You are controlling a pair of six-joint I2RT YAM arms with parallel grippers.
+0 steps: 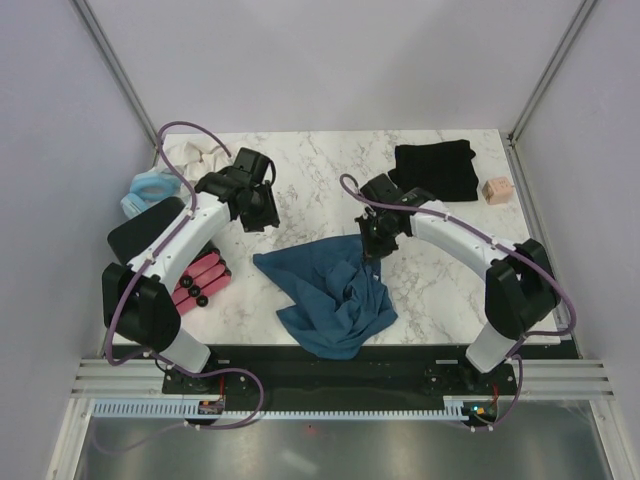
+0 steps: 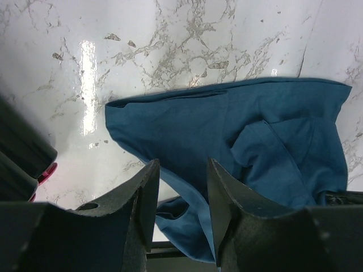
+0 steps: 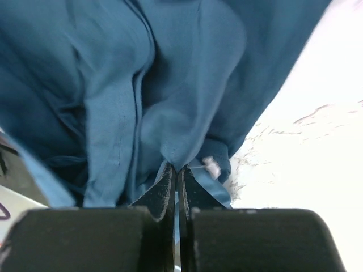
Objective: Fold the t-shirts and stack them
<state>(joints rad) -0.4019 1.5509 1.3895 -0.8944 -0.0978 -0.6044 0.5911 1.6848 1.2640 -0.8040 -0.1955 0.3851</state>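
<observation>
The dark teal-blue t-shirt (image 1: 325, 290) lies crumpled on the marble table near the front middle. A fold near its upper right edge is pinched in my right gripper (image 1: 372, 250), and the wrist view shows the jaws pressed together on the teal fabric (image 3: 170, 85) at the gripper tips (image 3: 176, 170). My left gripper (image 1: 258, 215) hovers to the shirt's upper left. It is open, with nothing between its fingers (image 2: 181, 164), and the teal shirt (image 2: 227, 130) spreads on the table below it. The black t-shirt (image 1: 435, 170) lies folded at the back right.
A pale blue ring-shaped item (image 1: 148, 190) and a beige cloth (image 1: 195, 155) sit at the back left. Pink objects (image 1: 200, 280) lie by the left arm. A small tan cube (image 1: 495, 190) stands right of the black shirt. The teal shirt's lower part hangs over the table's front edge (image 1: 420, 345).
</observation>
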